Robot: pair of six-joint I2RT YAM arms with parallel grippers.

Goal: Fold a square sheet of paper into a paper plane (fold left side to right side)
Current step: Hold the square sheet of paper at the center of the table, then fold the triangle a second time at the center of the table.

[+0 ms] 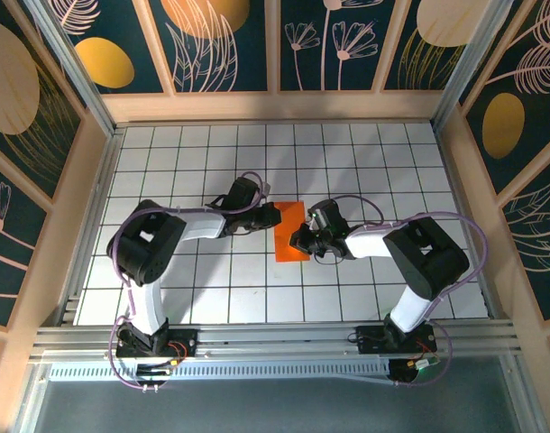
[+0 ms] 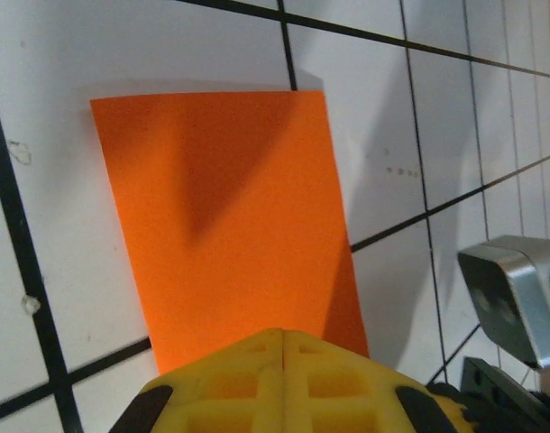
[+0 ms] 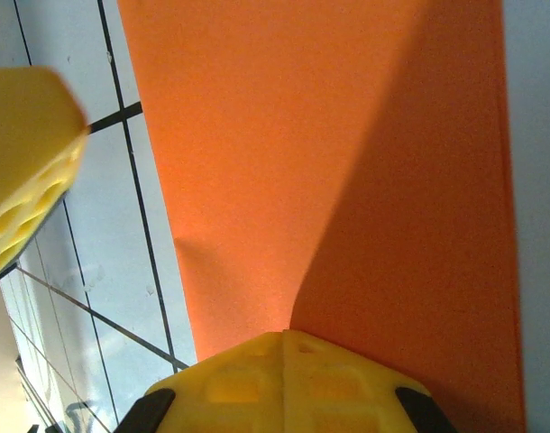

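Left gripper (image 2: pixel 284 336) and right gripper (image 3: pixel 284 336), both clenched empty, pin your square sheet of paper (image 1: pixel 288 236); dragging sideways could skew the fold.

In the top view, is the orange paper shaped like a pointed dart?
No, the orange paper lies as a plain rectangle with no point.

Left arm (image 1: pixel 149 248) and right arm (image 1: pixel 428 257): elbows bent, forearms angled inward toward each other. Left gripper (image 2: pixel 282 336) and right gripper (image 3: pixel 284 336): yellow jaws closed flush, tips lowered, the two grippers near one another.
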